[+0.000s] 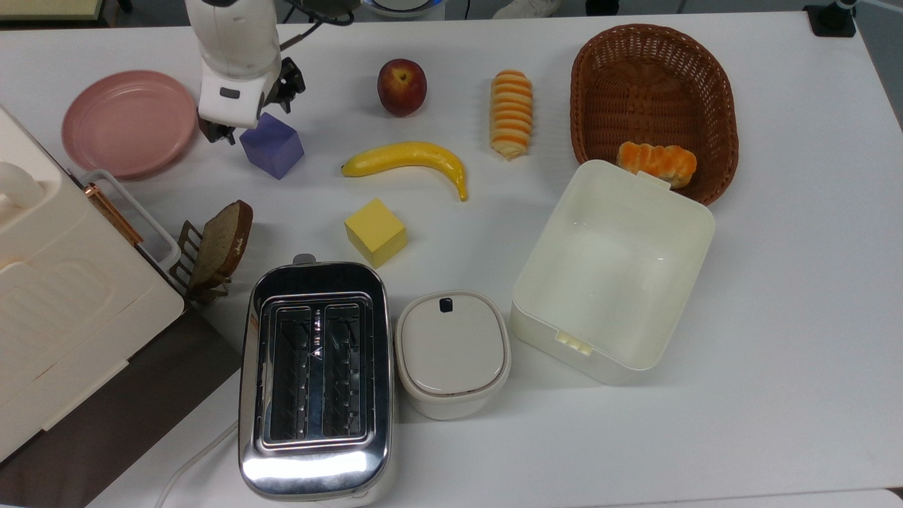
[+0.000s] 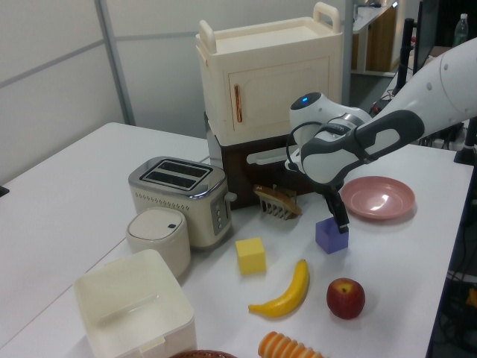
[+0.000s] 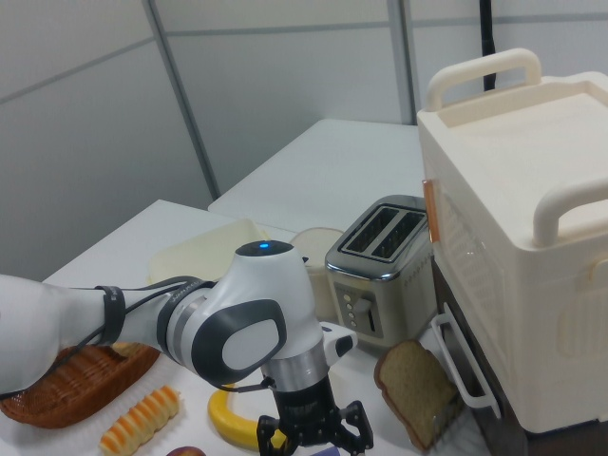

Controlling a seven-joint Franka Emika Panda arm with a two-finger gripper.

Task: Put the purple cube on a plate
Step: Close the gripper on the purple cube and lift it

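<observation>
The pincer point(image 1: 243, 125) is hanging directly over the purple cube point(image 1: 272, 147), fingers spread apart and straddling its upper edge, gripping nothing. The cube is sitting on the worktop point(image 1: 776, 282) just beside the pink plate point(image 1: 127, 121), toward the top view's right.

The white arm reaches in from the far edge of the top view and bends down toward the bench. Its gripper point(image 1: 248, 125) point(image 2: 341, 224) points straight down, low over the bench. In the top view one dark finger point(image 1: 219, 132) shows on the left and another on the right, with a wide gap between them.
</observation>
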